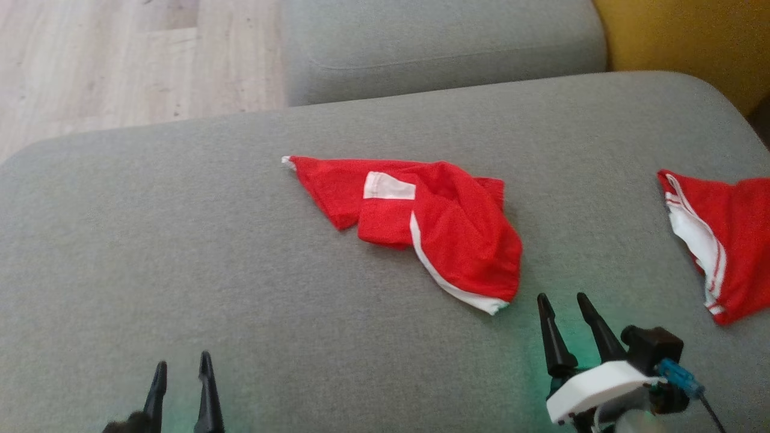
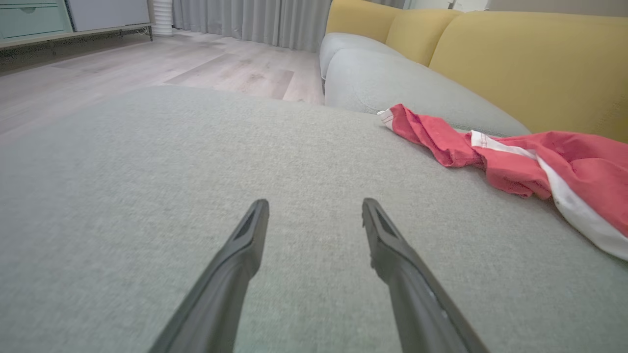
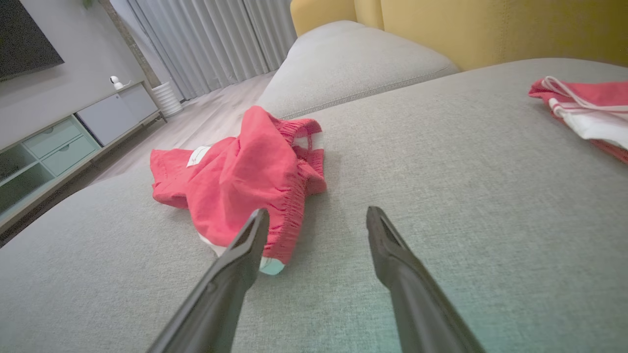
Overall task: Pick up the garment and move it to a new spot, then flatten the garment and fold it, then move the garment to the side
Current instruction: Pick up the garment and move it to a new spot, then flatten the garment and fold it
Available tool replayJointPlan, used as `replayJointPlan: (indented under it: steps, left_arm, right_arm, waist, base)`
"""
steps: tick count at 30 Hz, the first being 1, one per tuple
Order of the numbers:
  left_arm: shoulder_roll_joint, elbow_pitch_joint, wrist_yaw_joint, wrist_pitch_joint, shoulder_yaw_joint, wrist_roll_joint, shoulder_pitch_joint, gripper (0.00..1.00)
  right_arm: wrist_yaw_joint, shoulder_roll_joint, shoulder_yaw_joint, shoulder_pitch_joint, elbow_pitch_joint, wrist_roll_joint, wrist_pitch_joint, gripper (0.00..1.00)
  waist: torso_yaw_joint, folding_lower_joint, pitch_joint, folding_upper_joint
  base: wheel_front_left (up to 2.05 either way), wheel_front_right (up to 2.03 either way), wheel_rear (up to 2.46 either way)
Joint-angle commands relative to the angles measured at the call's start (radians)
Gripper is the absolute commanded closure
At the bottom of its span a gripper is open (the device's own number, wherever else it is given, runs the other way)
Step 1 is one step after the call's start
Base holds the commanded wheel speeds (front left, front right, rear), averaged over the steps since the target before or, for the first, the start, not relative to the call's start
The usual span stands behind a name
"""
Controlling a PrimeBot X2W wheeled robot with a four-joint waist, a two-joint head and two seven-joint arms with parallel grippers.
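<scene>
Garment (image 1: 445, 234) crumpled; L gripper (image 1: 183, 359) & R gripper (image 1: 562, 299) spread, empty.
Your R is nearer: it lies far-left, long axis far-left to near-right.

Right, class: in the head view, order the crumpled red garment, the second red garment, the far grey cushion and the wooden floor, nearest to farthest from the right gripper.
1. crumpled red garment, just ahead-left of the right gripper.
2. second red garment, off to its right.
3. far grey cushion, further ahead at the back.
4. wooden floor, farthest, far left.
</scene>
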Motion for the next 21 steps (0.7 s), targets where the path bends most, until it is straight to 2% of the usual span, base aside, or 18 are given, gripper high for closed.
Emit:
replayJointPlan:
  steps: [1, 9, 21]
  left_arm:
    - [-0.001, -0.043, -0.011, -0.009, 0.049, 0.013, -0.013, 0.00]
    - [-0.003, -0.051, -0.018, -0.009, 0.033, -0.011, -0.008, 0.00]
    - [-0.003, -0.034, -0.015, -0.010, -0.044, -0.035, -0.033, 0.00]
  right_arm:
    - [0.004, -0.001, 0.016, -0.012, -0.029, -0.003, -0.006, 0.00]
    - [0.004, -0.001, 0.025, -0.011, -0.005, -0.001, -0.006, 0.00]
    - [0.004, -0.001, 0.076, -0.085, 0.137, 0.071, -0.006, 0.00]
  waist:
    - [0.023, 0.0002, -0.011, -0.0001]
    - [0.047, 0.0002, -0.004, -0.0001]
    - [0.112, 0.0002, 0.028, -0.0001]
  base:
    - [0.00, 0.00, 0.00]
    - [0.00, 0.00, 0.00]
    - [0.00, 0.00, 0.00]
